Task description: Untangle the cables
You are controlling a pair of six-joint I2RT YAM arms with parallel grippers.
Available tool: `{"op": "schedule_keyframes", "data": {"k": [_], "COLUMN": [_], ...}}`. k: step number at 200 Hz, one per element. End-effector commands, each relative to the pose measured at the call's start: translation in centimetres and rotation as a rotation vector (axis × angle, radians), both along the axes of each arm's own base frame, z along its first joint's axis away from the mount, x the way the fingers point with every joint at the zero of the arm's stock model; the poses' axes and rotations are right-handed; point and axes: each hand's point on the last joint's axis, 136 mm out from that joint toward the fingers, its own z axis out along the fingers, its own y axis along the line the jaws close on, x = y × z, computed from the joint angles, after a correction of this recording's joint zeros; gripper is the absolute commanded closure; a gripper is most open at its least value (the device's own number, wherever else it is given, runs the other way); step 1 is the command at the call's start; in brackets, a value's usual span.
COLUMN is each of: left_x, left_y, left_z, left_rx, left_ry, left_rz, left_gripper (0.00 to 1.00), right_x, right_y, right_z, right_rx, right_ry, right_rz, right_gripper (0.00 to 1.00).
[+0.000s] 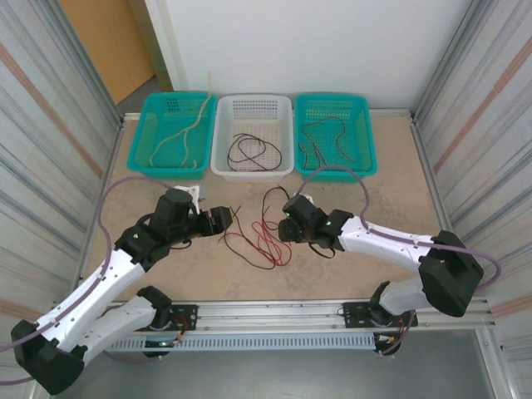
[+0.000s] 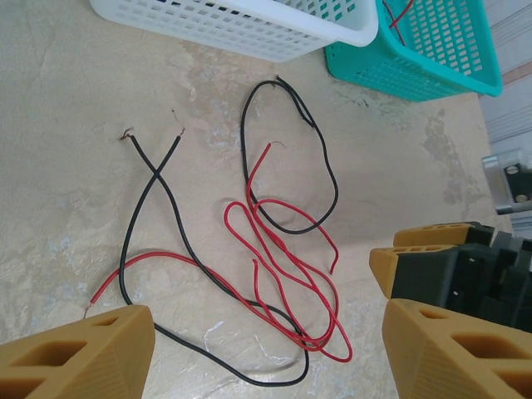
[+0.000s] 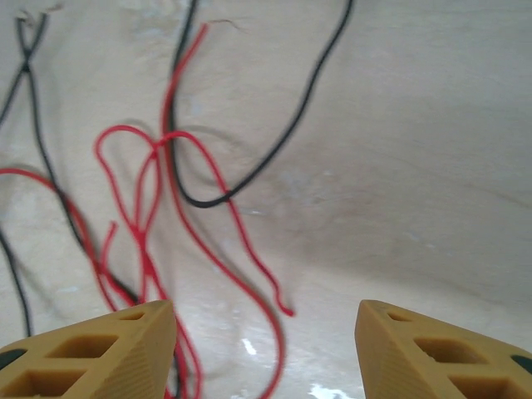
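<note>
I see thin red cables (image 2: 248,187) and black cables (image 2: 335,187) crossing in loose loops on the beige bench (image 2: 66,100). Their ends are stripped bare. My left jaws and right jaws are both spread, pinching nothing.

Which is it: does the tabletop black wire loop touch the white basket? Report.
Apart. Left wrist view shows bare table between the black wire loop and the white basket.

Robot lab cell; ribbed metal walls (image 1: 50,125)
</note>
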Motion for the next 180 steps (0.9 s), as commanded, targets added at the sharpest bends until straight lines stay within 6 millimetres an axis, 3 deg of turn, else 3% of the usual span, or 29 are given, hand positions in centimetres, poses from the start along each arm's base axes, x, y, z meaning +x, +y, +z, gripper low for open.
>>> {"op": "schedule_keyframes", "data": {"k": [1,31,70,143,153,180], "left_x": [0.0,0.0,-0.1,-0.3,-0.4,-0.4], "left_y": [-0.1,-0.4,-0.3,-0.2,-0.2,-0.3], "left_z": [0.2,0.5,0.3,0.5,0.4,0.4], "left_rx": [-0.017,-0.020,-0.023,-0.029,-0.027,-0.031], "left_ry": [-0.005,0.000,0.000,-0.001,0.001,0.002], "left_rz": [0.001,-0.015,-0.012,-0.013,-0.014,-0.018], "left_gripper": [0.27,0.27,0.27,0.28,0.27,0.28], "right_x": [-0.4,-0.3,0.0,2.0,2.2,2.7], "right_y": [-0.4,-0.9,0.0,3.1,3.4,3.5], "right_z": [-0.4,-1.2,-2.7,-4.7,-4.8,-4.6], "right_rx": [-0.012,-0.049,-0.063,-0.092,-0.094,-0.114], "right_ry": [0.007,0.004,0.034,0.051,0.049,0.029], "right_rz": [0.044,0.065,0.104,0.174,0.181,0.183], "right_gripper": [0.42,0.40,0.41,0.55,0.59,0.87]}}
